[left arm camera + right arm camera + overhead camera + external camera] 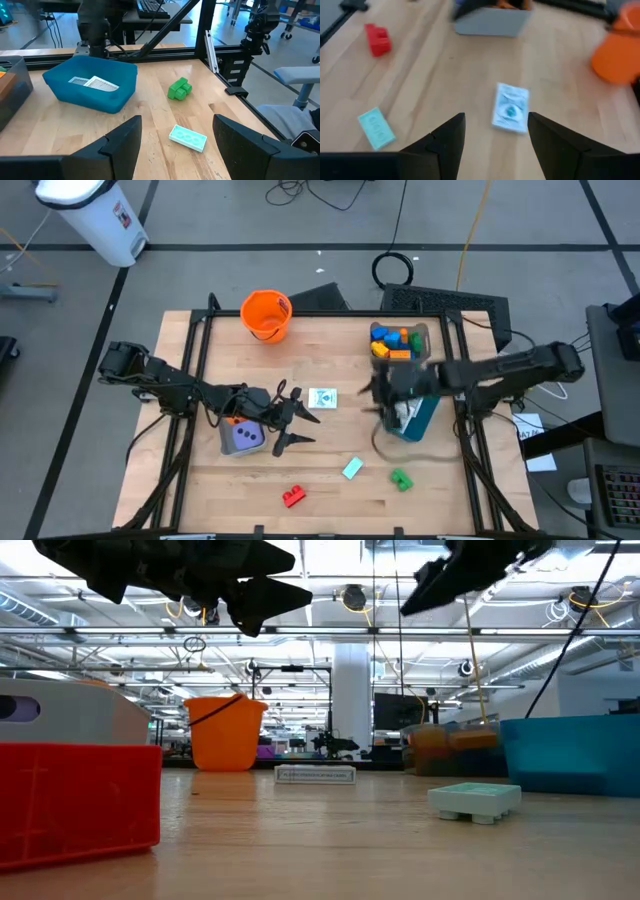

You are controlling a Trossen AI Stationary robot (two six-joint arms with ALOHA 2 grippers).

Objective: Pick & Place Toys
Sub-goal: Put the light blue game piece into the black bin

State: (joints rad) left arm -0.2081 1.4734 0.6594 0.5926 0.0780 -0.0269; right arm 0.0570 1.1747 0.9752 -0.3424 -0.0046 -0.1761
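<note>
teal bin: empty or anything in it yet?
Not empty. The teal bin holds white cards lying flat on its floor, per the left wrist view; no blocks visible in it.

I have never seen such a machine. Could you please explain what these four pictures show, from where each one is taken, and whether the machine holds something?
These are two dark robot arms at a wooden table, each ending in a two-finger gripper. One picture looks straight down, one looks level across the tabletop, and two come from cameras on the wrists.

From above, the left gripper is open beside a grey bin holding a purple dotted die. The right gripper is open too, near a teal plastic bin with white picture cards inside. Neither holds anything.

Loose on the table lie a white picture card, a flat pale teal block, a green block and a red block. At the far edge stand an orange plastic bucket and a grey bin of coloured blocks.
</note>
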